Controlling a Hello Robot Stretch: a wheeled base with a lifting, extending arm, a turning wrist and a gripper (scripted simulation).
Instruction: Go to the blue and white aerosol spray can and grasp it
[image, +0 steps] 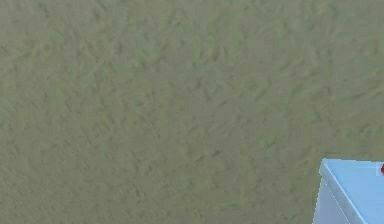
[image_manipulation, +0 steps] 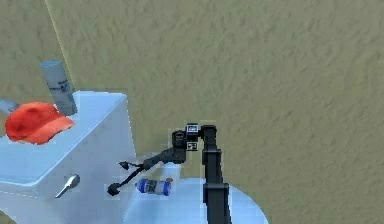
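Observation:
In the arm side view a small grey-white cylinder with blue ends (image_manipulation: 153, 186) lies on its side on a white surface (image_manipulation: 245, 208) at the bottom. My gripper (image_manipulation: 120, 177) reaches left from the dark arm (image_manipulation: 212, 180), with its thin fingers (image_manipulation: 140, 163) just above and left of that cylinder. I cannot tell whether it touches the cylinder or holds anything. A taller pale grey-blue can (image_manipulation: 57, 86) stands upright on the white tank (image_manipulation: 95, 140) at the upper left.
A red cap (image_manipulation: 36, 122) lies on the tank top beside the upright can, and a silver lever (image_manipulation: 68, 184) sticks out of the tank's front. A textured olive wall (image: 180, 100) stands close ahead. A white box corner (image: 350, 192) shows at the forward view's bottom right.

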